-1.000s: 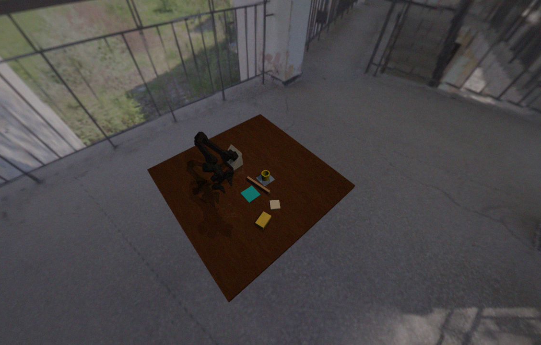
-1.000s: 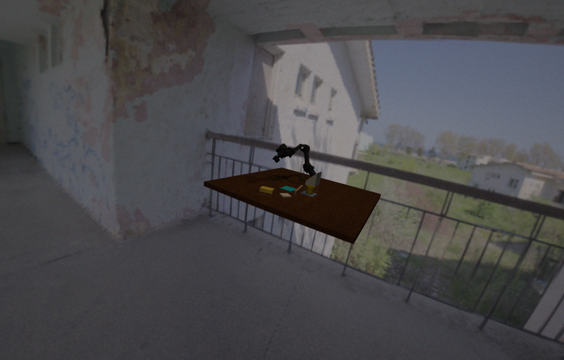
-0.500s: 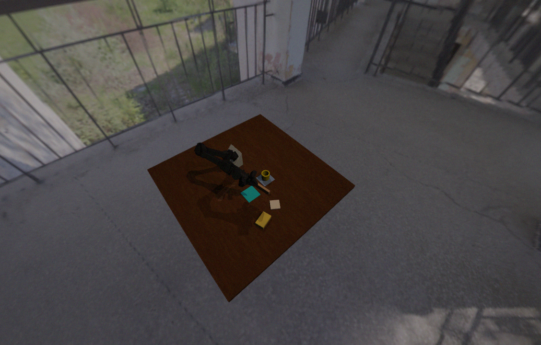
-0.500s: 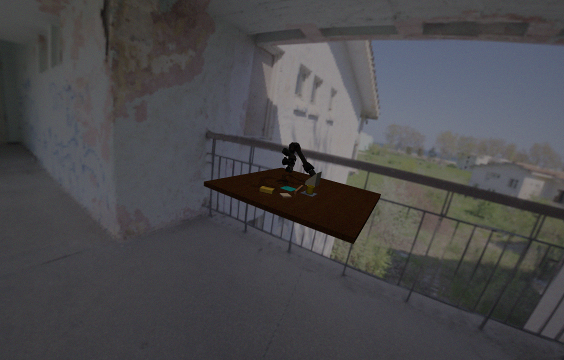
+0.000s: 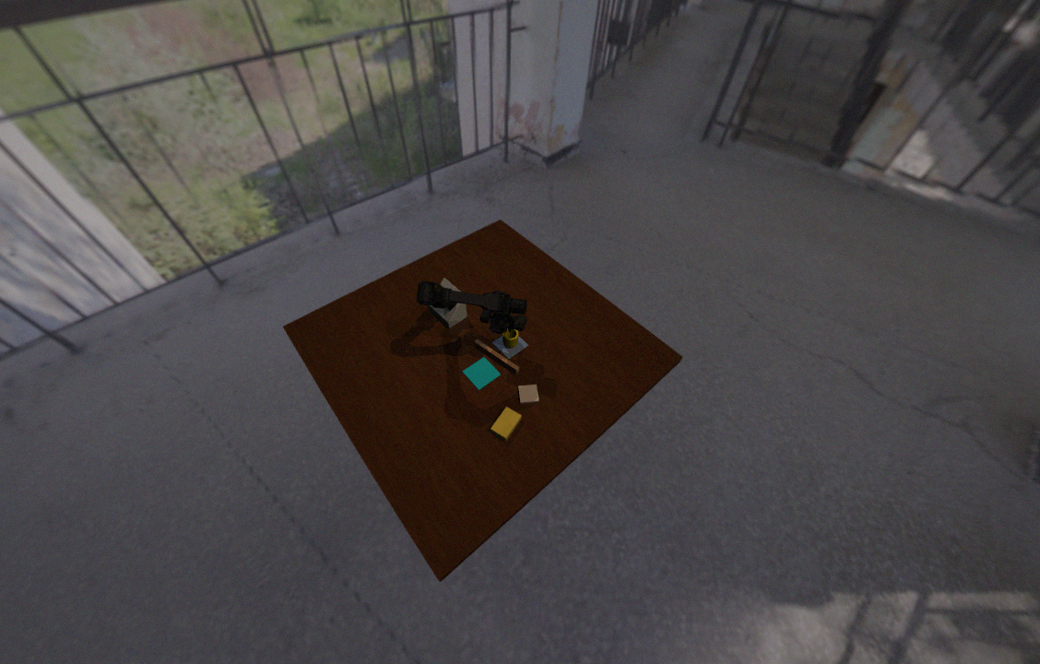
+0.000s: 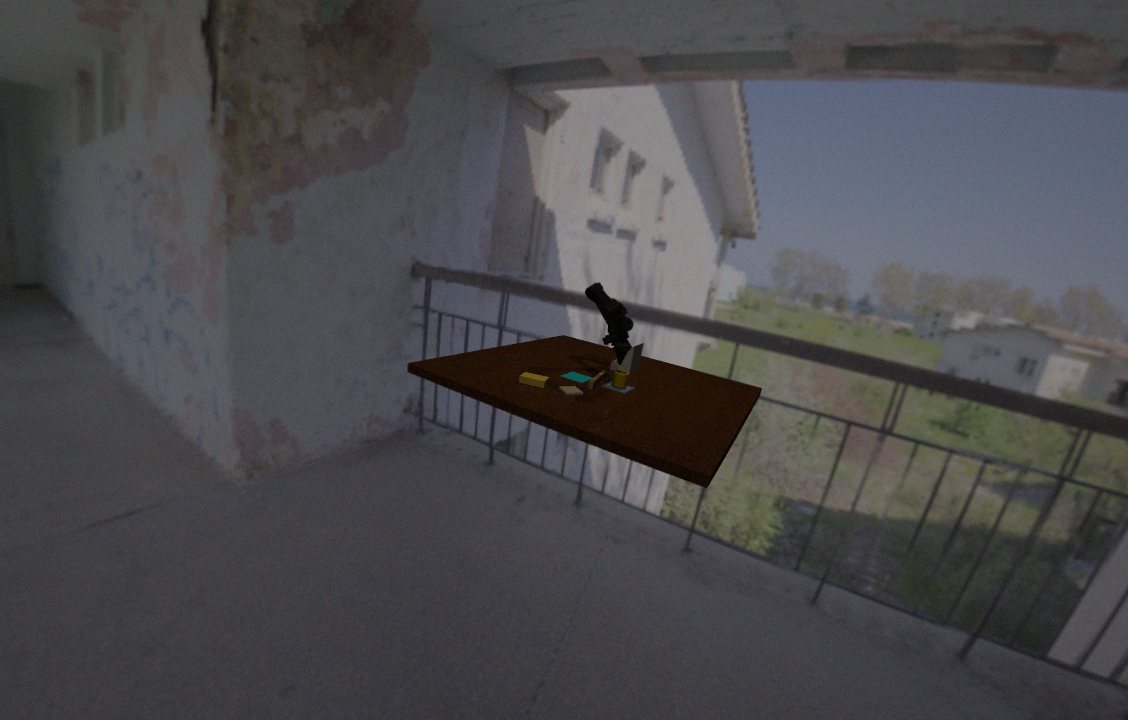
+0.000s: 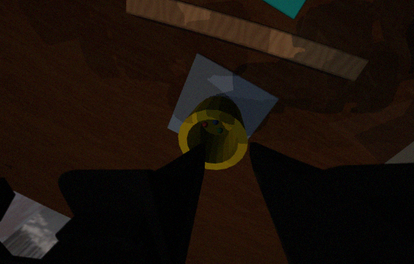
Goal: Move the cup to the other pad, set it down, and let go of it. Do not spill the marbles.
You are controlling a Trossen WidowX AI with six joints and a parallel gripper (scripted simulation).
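Observation:
A yellow cup [image 5: 511,337] stands upright on a grey pad [image 5: 510,347] on the brown table. In the wrist view the cup [image 7: 212,133] holds three small marbles, red, blue and green, and rests on the grey pad [image 7: 225,93]. My gripper [image 7: 227,149] hangs just above the cup, partly open and empty. One fingertip lies over the cup's rim and the other is just beside it. The gripper also shows in the top view [image 5: 505,324] and in the exterior view [image 6: 617,362]. A teal pad [image 5: 480,373] lies flat nearby on the table.
A wooden bar [image 5: 496,355] lies between the grey pad and the teal pad, and it also shows in the wrist view [image 7: 247,34]. A tan block [image 5: 527,394] and a yellow block [image 5: 505,422] lie beyond the teal pad. The arm's base [image 5: 448,305] stands behind.

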